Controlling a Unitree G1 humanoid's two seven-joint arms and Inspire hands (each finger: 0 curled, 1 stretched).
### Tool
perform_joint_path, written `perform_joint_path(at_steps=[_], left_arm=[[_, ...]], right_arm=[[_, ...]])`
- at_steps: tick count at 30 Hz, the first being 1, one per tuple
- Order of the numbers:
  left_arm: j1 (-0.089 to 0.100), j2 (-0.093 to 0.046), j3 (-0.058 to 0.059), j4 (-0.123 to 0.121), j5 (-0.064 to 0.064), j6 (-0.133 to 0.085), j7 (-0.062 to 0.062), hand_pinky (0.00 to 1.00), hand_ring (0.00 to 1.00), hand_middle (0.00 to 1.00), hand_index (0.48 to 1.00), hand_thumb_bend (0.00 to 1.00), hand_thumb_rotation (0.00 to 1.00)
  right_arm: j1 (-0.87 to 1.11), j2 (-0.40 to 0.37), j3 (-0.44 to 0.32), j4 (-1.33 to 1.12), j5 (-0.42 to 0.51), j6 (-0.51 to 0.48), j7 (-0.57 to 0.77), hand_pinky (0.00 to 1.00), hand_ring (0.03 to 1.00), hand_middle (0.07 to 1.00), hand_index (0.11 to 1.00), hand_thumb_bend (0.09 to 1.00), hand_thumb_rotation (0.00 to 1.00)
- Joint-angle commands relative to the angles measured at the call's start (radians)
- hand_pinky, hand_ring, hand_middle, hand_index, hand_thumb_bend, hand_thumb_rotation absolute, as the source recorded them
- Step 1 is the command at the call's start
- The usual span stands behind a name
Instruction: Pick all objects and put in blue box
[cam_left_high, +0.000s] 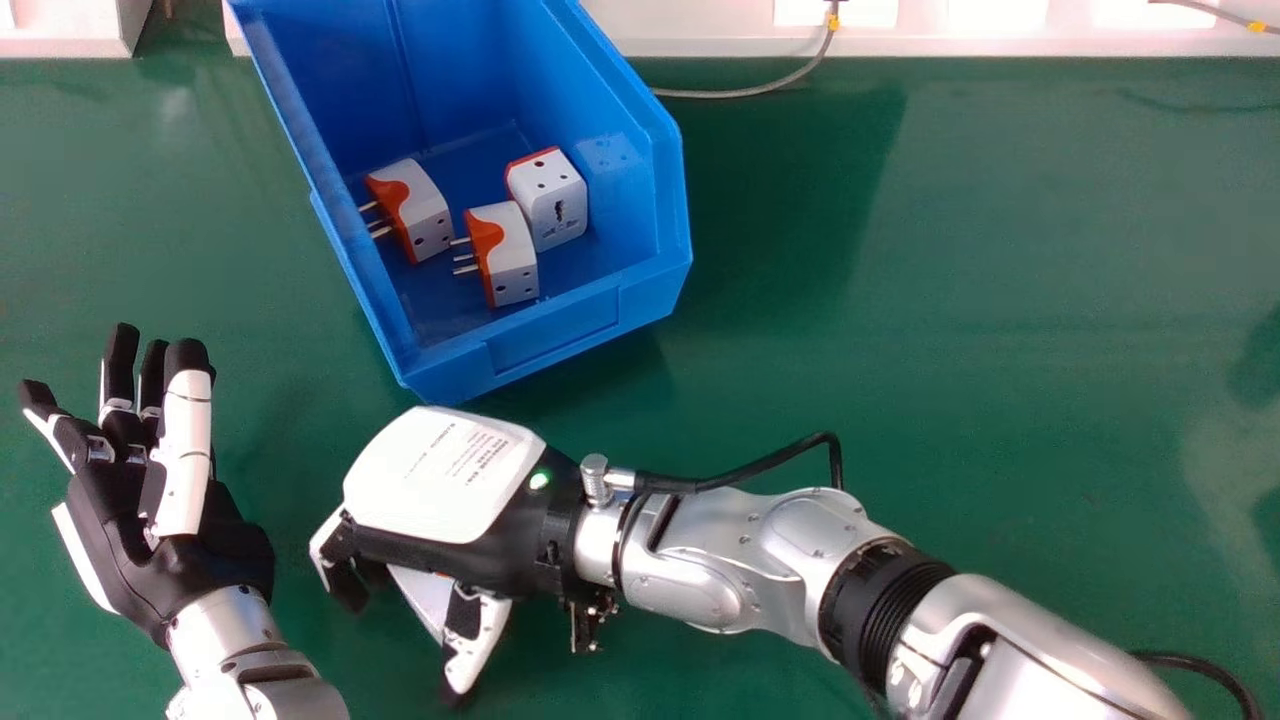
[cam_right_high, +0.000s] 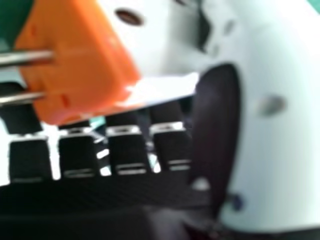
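Observation:
Back upward, my right hand (cam_left_high: 445, 475) is in front of the blue box (cam_left_high: 555, 332), its fingers curled around a white and orange plug adapter (cam_left_high: 425, 598), mostly hidden beneath it. In the right hand view, the adapter (cam_right_high: 82, 65) lies against the hand's thumb (cam_right_high: 217, 125), with the curled fingers beside it and two metal pins showing. Inside the box are three similar adapters: one by the left wall (cam_left_high: 412, 210), one nearer the front (cam_left_high: 505, 255) and one farther right (cam_left_high: 548, 198). My left hand (cam_left_high: 160, 550) is palm up at the left, fingers relaxed.
The green table (cam_left_high: 980, 380) extends to the right of the box. A grey cable (cam_left_high: 745, 93) runs along its back edge beside a pale ledge (cam_left_high: 700, 45). My right forearm crosses the front right, with a black cable (cam_left_high: 740, 470) looping above it.

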Motion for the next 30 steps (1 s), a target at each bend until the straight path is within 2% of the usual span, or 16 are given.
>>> perform_joint_path(at_steps=[1, 5, 6, 7, 9, 12, 14, 18, 19, 20, 24, 25, 27, 28, 30], left_arm=[[-0.002, 0.006, -0.009, -0.002, 0.022, -0.022, 0.005, 0.81, 0.86, 0.86, 0.845, 0.70, 0.09], [-0.002, 0.008, -0.010, 0.003, 0.032, -0.026, 0.011, 0.81, 0.86, 0.86, 0.843, 0.69, 0.10], [-0.002, 0.009, -0.009, 0.005, 0.029, -0.026, 0.008, 0.81, 0.86, 0.86, 0.844, 0.69, 0.10], [-0.003, 0.008, -0.006, 0.003, 0.019, -0.019, -0.001, 0.81, 0.87, 0.86, 0.844, 0.69, 0.10], [-0.002, 0.005, -0.004, -0.005, 0.004, -0.008, -0.012, 0.82, 0.87, 0.87, 0.845, 0.69, 0.09], [-0.006, 0.007, -0.004, 0.001, 0.006, -0.010, -0.015, 0.82, 0.87, 0.87, 0.851, 0.69, 0.09], [-0.012, 0.011, -0.004, 0.014, 0.015, -0.018, -0.010, 0.82, 0.87, 0.87, 0.852, 0.69, 0.09], [-0.023, 0.014, -0.005, 0.024, 0.029, -0.020, 0.015, 0.81, 0.86, 0.86, 0.844, 0.68, 0.09], [-0.024, 0.013, -0.007, 0.023, 0.034, -0.020, 0.025, 0.81, 0.86, 0.86, 0.844, 0.68, 0.09], [-0.028, 0.014, -0.007, 0.027, 0.037, -0.023, 0.029, 0.80, 0.85, 0.85, 0.837, 0.68, 0.09], [-0.039, 0.011, -0.003, 0.033, 0.038, -0.022, 0.050, 0.77, 0.83, 0.83, 0.809, 0.64, 0.05], [-0.041, 0.010, -0.002, 0.036, 0.036, -0.028, 0.044, 0.77, 0.83, 0.82, 0.804, 0.63, 0.05], [-0.039, 0.009, -0.003, 0.036, 0.032, -0.036, 0.024, 0.76, 0.83, 0.82, 0.795, 0.61, 0.05], [-0.037, 0.009, -0.005, 0.036, 0.032, -0.036, 0.018, 0.77, 0.83, 0.83, 0.798, 0.63, 0.06], [-0.035, 0.008, -0.004, 0.032, 0.024, -0.030, 0.005, 0.77, 0.84, 0.83, 0.800, 0.63, 0.07]], right_arm=[[-0.019, -0.025, -0.032, -0.028, 0.024, -0.003, 0.014, 0.30, 0.423, 0.539, 0.534, 0.490, 0.00], [-0.022, -0.071, -0.083, -0.138, 0.064, -0.026, 0.081, 0.30, 0.432, 0.545, 0.523, 0.490, 0.00], [-0.018, -0.084, -0.095, -0.174, 0.073, -0.028, 0.095, 0.30, 0.433, 0.535, 0.529, 0.491, 0.00], [-0.011, -0.104, -0.112, -0.230, 0.086, -0.036, 0.119, 0.31, 0.432, 0.528, 0.533, 0.491, 0.00], [0.003, -0.146, -0.141, -0.341, 0.104, -0.065, 0.127, 0.31, 0.426, 0.515, 0.537, 0.492, 0.00], [0.034, -0.194, -0.188, -0.491, 0.146, -0.090, 0.173, 0.32, 0.413, 0.490, 0.543, 0.492, 0.00], [0.054, -0.227, -0.224, -0.596, 0.183, -0.112, 0.206, 0.32, 0.409, 0.488, 0.538, 0.493, 0.00], [0.095, -0.269, -0.280, -0.768, 0.247, -0.114, 0.283, 0.32, 0.432, 0.500, 0.533, 0.495, 0.00], [0.104, -0.273, -0.293, -0.802, 0.257, -0.121, 0.286, 0.32, 0.434, 0.501, 0.531, 0.495, 0.00], [0.109, -0.276, -0.309, -0.829, 0.259, -0.144, 0.269, 0.32, 0.440, 0.508, 0.523, 0.495, 0.00], [0.115, -0.268, -0.357, -0.875, 0.259, -0.188, 0.230, 0.32, 0.442, 0.523, 0.503, 0.496, 0.00], [0.106, -0.264, -0.371, -0.881, 0.246, -0.194, 0.213, 0.32, 0.442, 0.523, 0.501, 0.496, 0.00], [0.081, -0.259, -0.402, -0.881, 0.238, -0.196, 0.193, 0.32, 0.441, 0.511, 0.502, 0.498, 0.00], [0.070, -0.258, -0.415, -0.878, 0.235, -0.194, 0.185, 0.34, 0.442, 0.504, 0.498, 0.499, 0.00], [0.044, -0.260, -0.441, -0.866, 0.240, -0.192, 0.179, 0.34, 0.441, 0.503, 0.498, 0.499, 0.00]])
